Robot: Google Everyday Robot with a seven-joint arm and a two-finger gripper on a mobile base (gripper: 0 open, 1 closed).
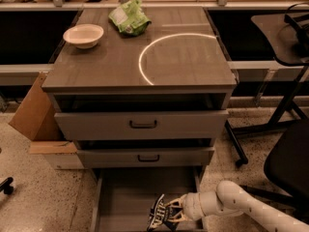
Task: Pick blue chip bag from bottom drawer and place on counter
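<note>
Grey-brown wood-grain tabletop (pixel 193 66) marked with a thin white arc tops the cabinet. Below it, at 6 o'clock, the open flat-floored grey bottom drawer (pixel 130 197) is cut off by the frame edge. Above the drawer, the gripper (pixel 175 211) clasps the right edge of the small, dark navy-blue glossy chip bag (pixel 158 212). The bag sits at the gripper's 9 o'clock, and its white lettering is unreadable.

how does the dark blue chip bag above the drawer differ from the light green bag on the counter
The dark navy chip bag has white lettering; the light green bag is wrinkled. The navy one is held above the open bottom drawer with the gripper at its right edge; the green one lies on the grey-brown counter. Both are snack bags.
</note>
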